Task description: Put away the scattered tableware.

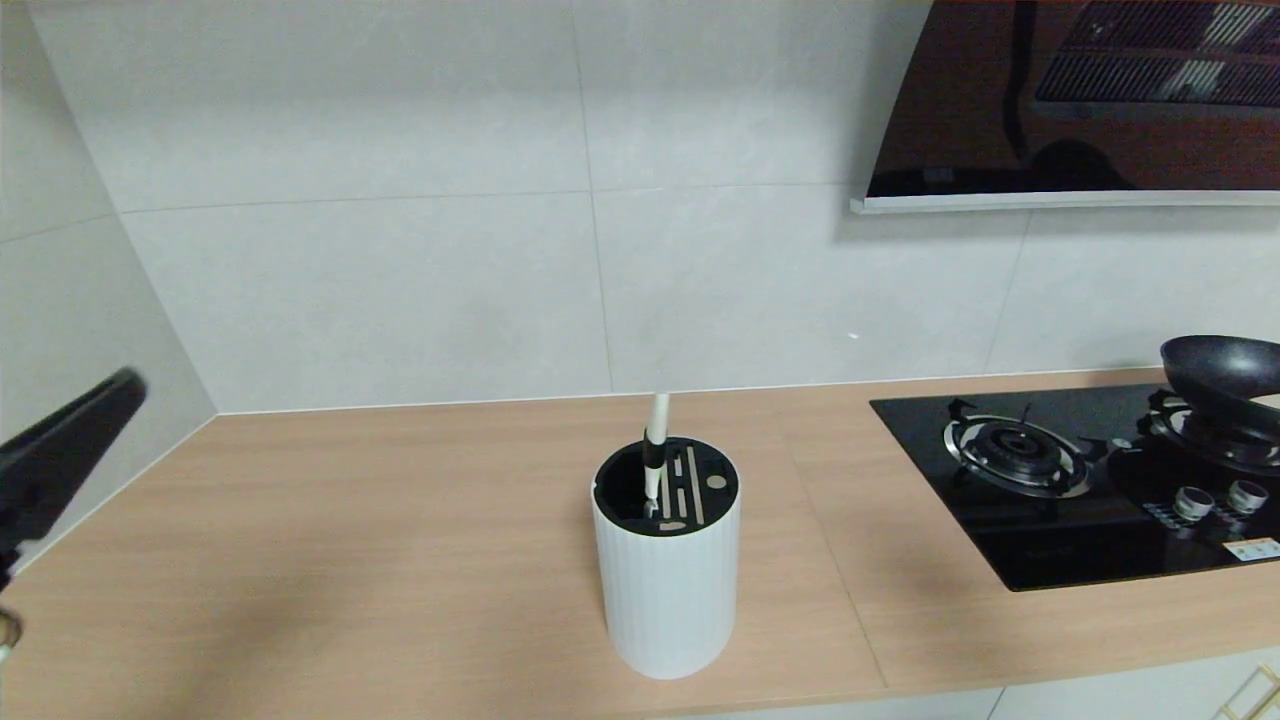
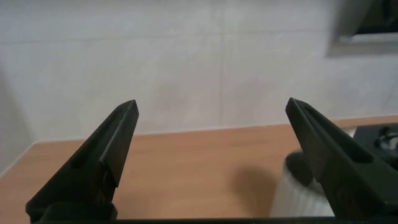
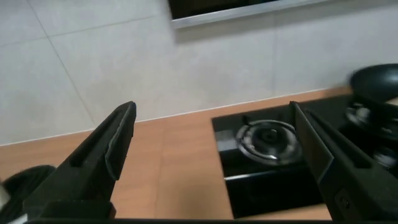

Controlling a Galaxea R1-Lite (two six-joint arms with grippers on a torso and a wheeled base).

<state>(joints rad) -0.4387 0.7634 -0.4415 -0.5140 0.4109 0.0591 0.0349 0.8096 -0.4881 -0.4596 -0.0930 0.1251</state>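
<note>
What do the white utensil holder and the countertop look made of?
Utensil holder: probably matte plastic, possibly ceramic; white ribbed wall, black slotted top insert. Countertop: wood or wood-look laminate; pale grain lines, satin finish.

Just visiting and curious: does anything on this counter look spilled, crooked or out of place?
Nothing stands out. The white utensil holder stands upright on the counter with one white-handled utensil in it, and the black pan sits on the stove.

What seems a utensil (image 1: 656, 440) stands in the holder (image 1: 667, 590) on the counter (image 1: 400, 520), left of the stove (image 1: 1060, 530).
</note>
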